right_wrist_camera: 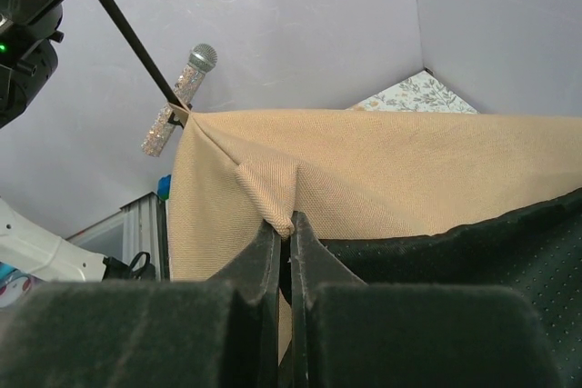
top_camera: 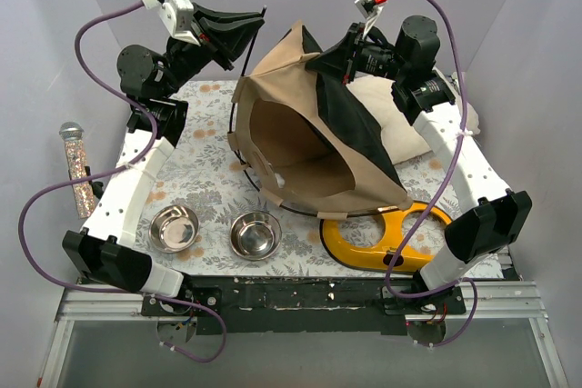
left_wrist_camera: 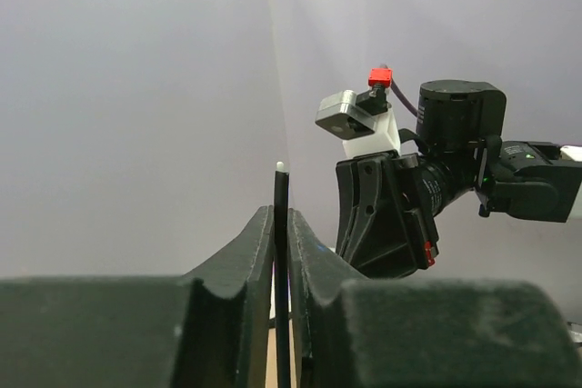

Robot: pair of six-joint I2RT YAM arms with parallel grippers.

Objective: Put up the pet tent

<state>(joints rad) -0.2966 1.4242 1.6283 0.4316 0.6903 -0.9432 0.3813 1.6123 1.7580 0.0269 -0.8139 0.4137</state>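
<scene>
Grip status, left to right.

**1. Left hand.** The left hand is clenched on one thin black rod just below its white tip. The rod stands upright between the pads, held above the table just left of centre.
- Rod handling (est.): light, springy and smooth.
- It is likely to slide or spin in a pinch grip, so hold near the end w/ firm, steady pressure.
- Avoid sharp bends. The section looks thin enough to kink.

**2. Pet tent.** The pet tent sits mid-table, half raised and slumped.
- The arched doorway faces the near edge, and the black lining shows on the right side.
- A cream cushion touches it at the rear right.
- The near-right hem overlaps a yellow bowl stand.
- Body handling (est.): soft woven cloth w/ no stiffness of its own, so its shape depends on the rods.
- It is probably light but bulky, and will fold and drag if pulled.
- Take hold at the peak, corners or seams, not mid-panel, where the cloth only bunches.

**3. Right hand.** The right hand is grasping a small fold of tan fabric near the peak, above the lining, and holds that part up.
- The pinch covers little cloth (est.), so it may slip once rod tension loads it.
- Keep pulls slow and in line w/ the seam.
</scene>
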